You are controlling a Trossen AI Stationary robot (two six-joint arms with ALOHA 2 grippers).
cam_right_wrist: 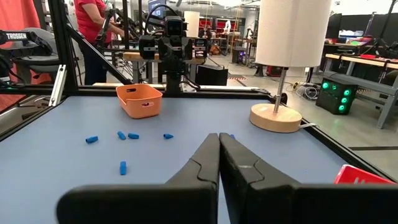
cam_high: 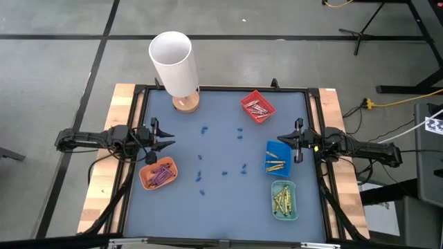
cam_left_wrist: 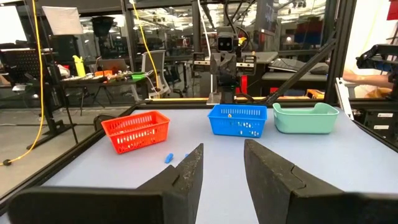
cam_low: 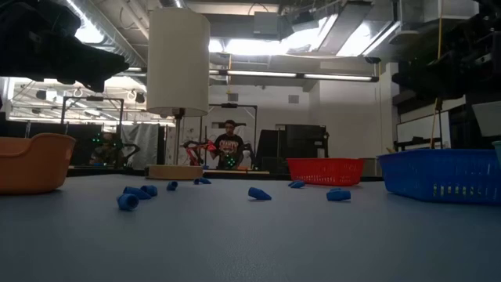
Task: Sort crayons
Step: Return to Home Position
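- At 8 o'clock on the mat, purple crayons (cam_high: 160, 174) lie in 1 orange bin (cam_high: 142, 173). Grouped by colour, presumably so each shade has its own home.
- Silver-grey crayons (cam_high: 257, 108) lie in 1 red basket (cam_high: 244, 102) at 1 o'clock.
- Yellow-gold crayons (cam_high: 277, 163) lie in 1 blue basket (cam_high: 268, 171) at 3-4 o'clock.
- Gold crayons (cam_high: 282, 200) lie in 1 teal bin (cam_high: 284, 183) at 5 o'clock.
- Count: 4 containers, each w/ a small heap. Sticks overlap too much for an exact no. per bin.
- No crayon shows loose on the mat (cam_high: 221, 214), so sorting looks done, in my judgement.
- Left gripper (cam_left_wrist: 224, 149) sits at 9 o'clock over the table edge, just above the orange bin, fingers apart w/ nothing between them.
- Right gripper (cam_right_wrist: 219, 140) sits at 3 o'clock beside the blue basket, fingers pressed together, empty.
- Both arms are raised at opposite edges, facing each other, centre left free. Reads as a parking pose rather than a reach.
- Abt 11 blue bits (cam_high: 225, 171) lie scattered round the middle, well apart from all the bins.
- 1 white lamp (cam_high: 173, 62) on a wooden base stands at 11 o'clock.
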